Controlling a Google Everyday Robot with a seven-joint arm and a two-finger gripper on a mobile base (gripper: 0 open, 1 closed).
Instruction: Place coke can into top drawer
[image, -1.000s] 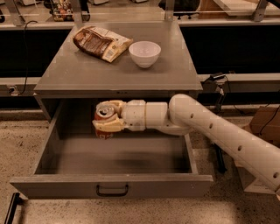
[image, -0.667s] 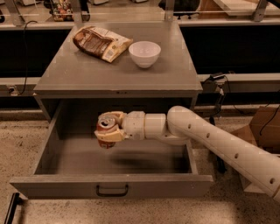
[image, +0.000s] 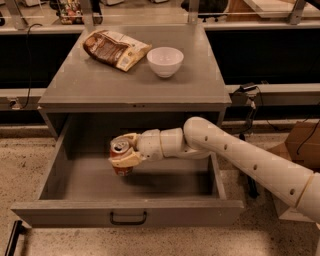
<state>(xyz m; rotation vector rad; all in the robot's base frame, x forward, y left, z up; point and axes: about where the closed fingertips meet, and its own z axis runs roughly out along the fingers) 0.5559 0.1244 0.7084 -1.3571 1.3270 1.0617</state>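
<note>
Starting to open its jaws around the can (image: 122, 169), the gripper (image: 124, 150) hangs inside the open drawer (image: 75, 214), left of centre, the can's silver top facing up. On the cabinet (image: 100, 87) above sit a bag (image: 115, 49) and a bowl (image: 165, 61).

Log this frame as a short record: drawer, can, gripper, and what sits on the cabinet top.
top drawer: pulled open
coke can: roughly upright, in the drawer, left of centre
gripper: inside the drawer, starting to open around the coke can
arm: reaches in from the right
cabinet top: white bowl with brown snack bag to its left
task state: can not yet released
</note>
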